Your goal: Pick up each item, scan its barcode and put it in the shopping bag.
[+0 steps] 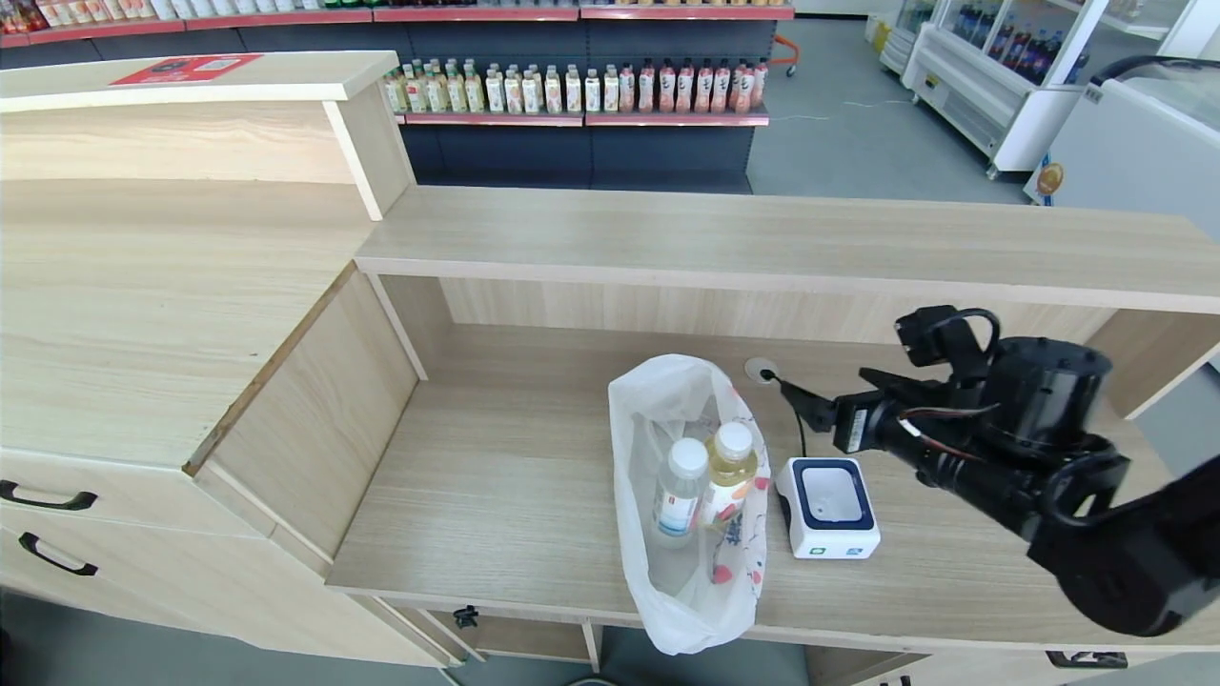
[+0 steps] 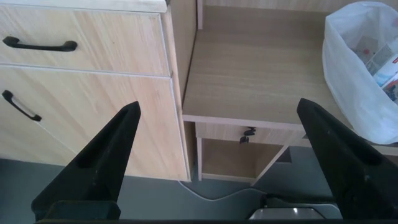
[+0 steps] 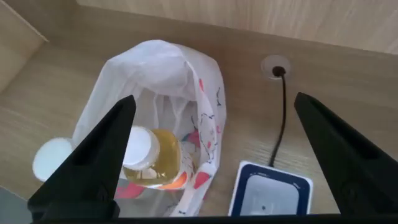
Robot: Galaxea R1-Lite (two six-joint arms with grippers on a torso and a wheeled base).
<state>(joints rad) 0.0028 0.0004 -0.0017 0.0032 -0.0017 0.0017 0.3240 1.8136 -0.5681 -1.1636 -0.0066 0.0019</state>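
Observation:
A white shopping bag point(image 1: 634, 476) stands on the low wooden counter point(image 1: 496, 476), mouth up. Inside it are two upright bottles: a yellow-drink bottle point(image 1: 732, 472) and a clear bottle with a white cap point(image 1: 679, 495). A white barcode scanner point(image 1: 827, 505) sits just right of the bag. My right gripper point(image 1: 810, 400) hovers open above the scanner and the bag's right side, holding nothing. Its wrist view looks down on the bag point(image 3: 155, 62), the yellow bottle point(image 3: 163, 165) and the scanner point(image 3: 270, 196) between the spread fingers of the right gripper point(image 3: 214, 102). My left gripper point(image 2: 219, 106) is open and empty, high in front of the counter, with the bag point(image 2: 354, 81) off to one side.
A cable runs from the scanner to a grommet point(image 1: 762, 370) in the counter. A raised shelf top point(image 1: 762, 238) overhangs the back. Drawers with black handles point(image 2: 37, 45) stand left of the counter. Drink shelves point(image 1: 572, 90) and fridges lie beyond.

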